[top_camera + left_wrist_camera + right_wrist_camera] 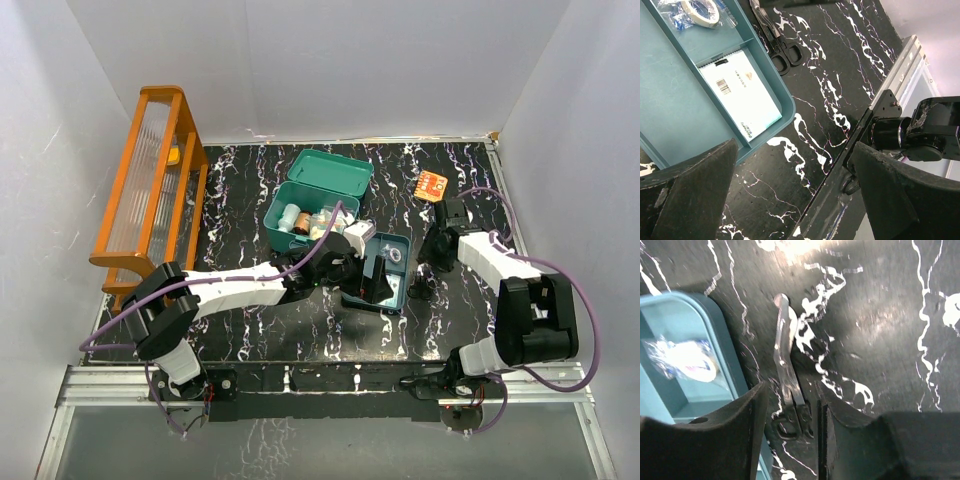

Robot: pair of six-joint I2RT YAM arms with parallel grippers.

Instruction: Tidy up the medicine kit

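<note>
Jaws of right gripper (791,410) part-open, above blades of scissors (786,365) lying flat on table (880,315); contact unclear, view blurred. Blades point to the far side, roughly alongside tray insert (395,272) just left, its long axis near-to-far. Over a tray corner, left gripper (790,200) spread wide. Behind: kit box (283,215), lid (330,172) up, long axis L-R.

"Where is the box?"
"The box (272,222) sits mid-surface (300,335), its lid (330,172) up behind it."
"And the tray?"
"The tray (675,115) lies in front, to the right. A tape roll (700,10) and a paper pack (742,92) lie in it, side by side. Scissors (787,375) lie just right of it. The rack (150,190) stands far left."
</note>
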